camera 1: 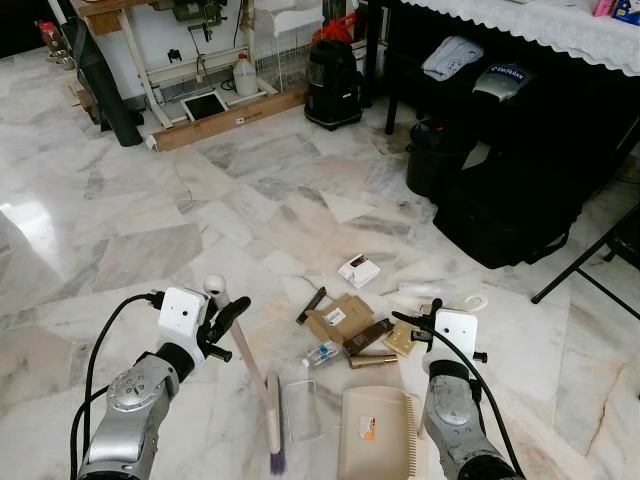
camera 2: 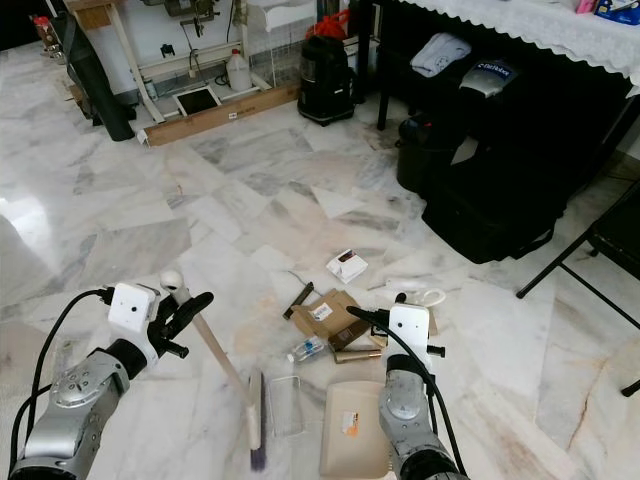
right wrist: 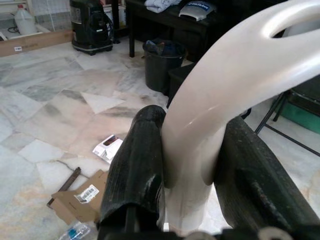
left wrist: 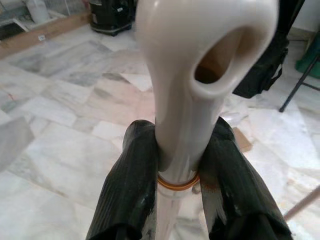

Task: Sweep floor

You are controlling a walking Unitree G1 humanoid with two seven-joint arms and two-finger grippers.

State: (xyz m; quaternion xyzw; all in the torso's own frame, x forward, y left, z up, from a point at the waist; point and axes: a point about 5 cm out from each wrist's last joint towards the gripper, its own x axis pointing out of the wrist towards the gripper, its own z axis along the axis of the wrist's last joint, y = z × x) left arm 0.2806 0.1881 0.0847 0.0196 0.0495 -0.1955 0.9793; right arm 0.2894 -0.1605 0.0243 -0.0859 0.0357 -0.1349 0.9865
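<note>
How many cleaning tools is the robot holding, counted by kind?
Brooms: 1, the long-handled broom, held in the left gripper.
Dustpans: 1, the beige dustpan, its handle held in the right gripper.
Total: 2.

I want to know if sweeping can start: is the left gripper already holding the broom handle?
Yes: the left gripper has its two black fingers clamped on either side of the cream broom handle.
</note>
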